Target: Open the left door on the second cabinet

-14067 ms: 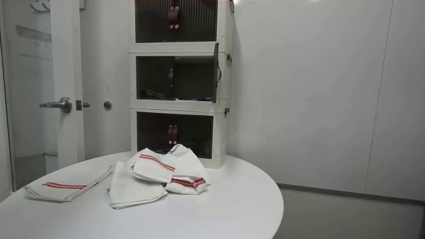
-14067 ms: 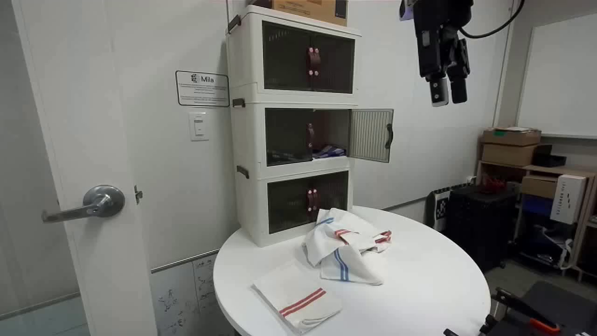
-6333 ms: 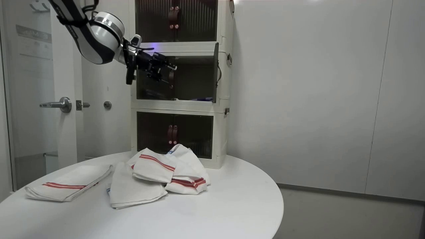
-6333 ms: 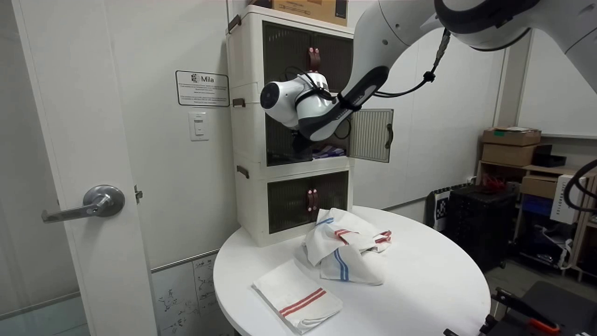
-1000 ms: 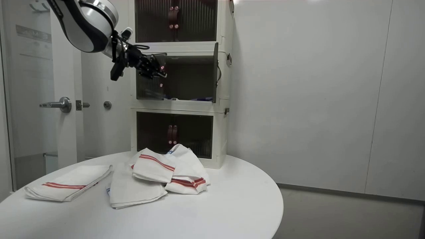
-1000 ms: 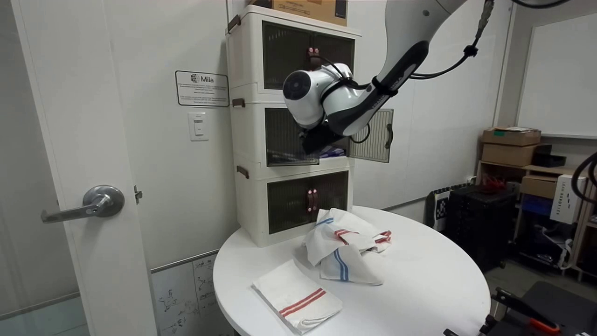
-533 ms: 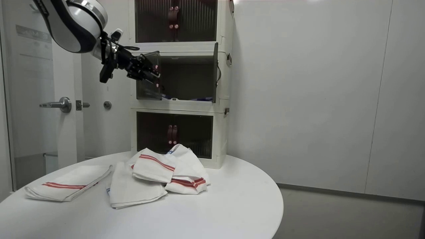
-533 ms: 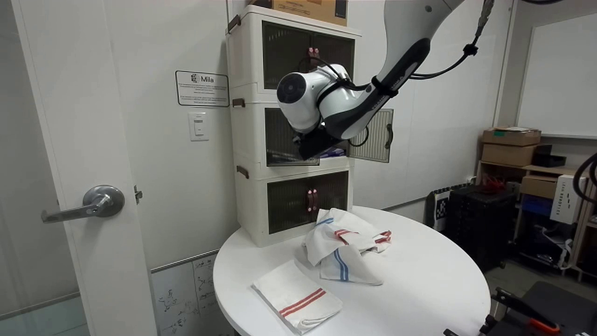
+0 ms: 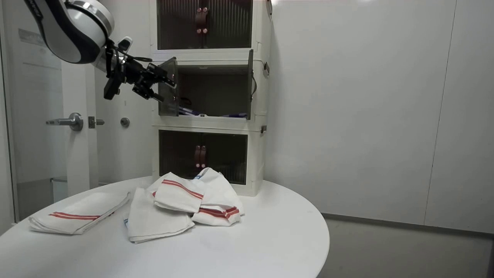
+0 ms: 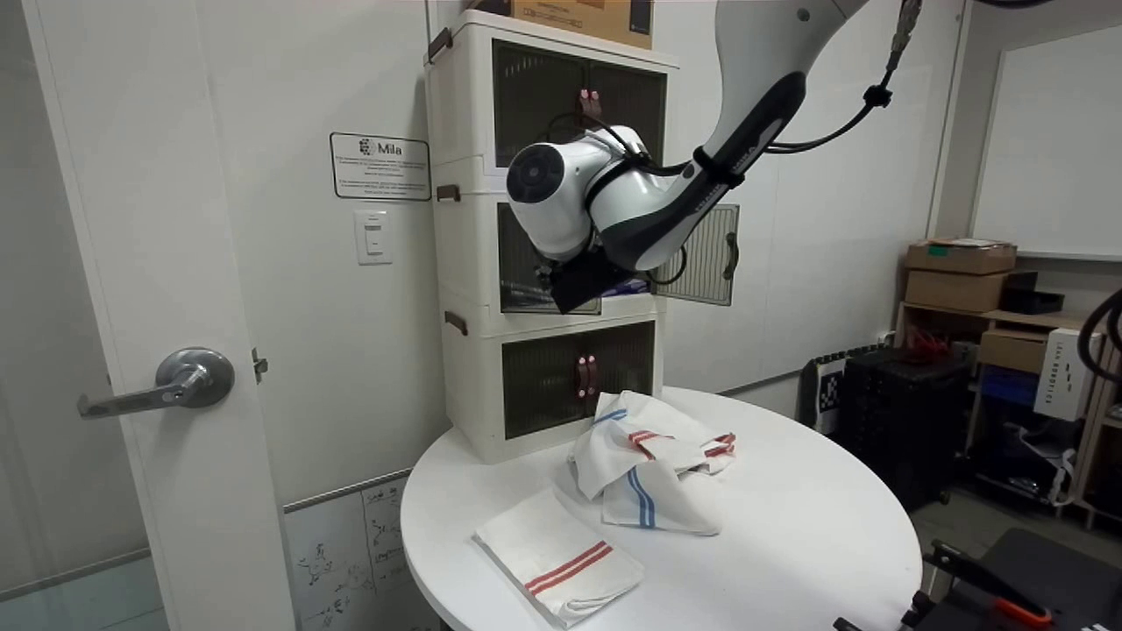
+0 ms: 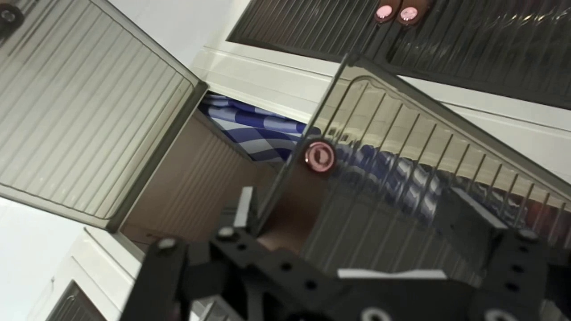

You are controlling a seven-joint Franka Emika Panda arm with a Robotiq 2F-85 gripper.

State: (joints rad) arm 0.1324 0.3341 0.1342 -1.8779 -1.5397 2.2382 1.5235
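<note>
Left door (image 11: 383,200) on second cabinet (image 9: 216,122) swung wider; fingers (image 11: 244,207) spread, gripping nothing, its handle (image 11: 296,205) between them but nearer one side in wrist view, contact unclear.

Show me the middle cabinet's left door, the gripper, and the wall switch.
Left door (image 11: 401,174), in the wrist view, on its ribbed see-through pane.
Gripper (image 9: 166,91), in an exterior view, midway between its parted fingertips.
Wall switch (image 10: 374,238), in an exterior view, on its rocker.

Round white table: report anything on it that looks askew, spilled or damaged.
The towel heap looks untidy: crumpled and overlapping before the bottom cabinet, while the single towel nearby lies folded. No spill or damage shows.
</note>
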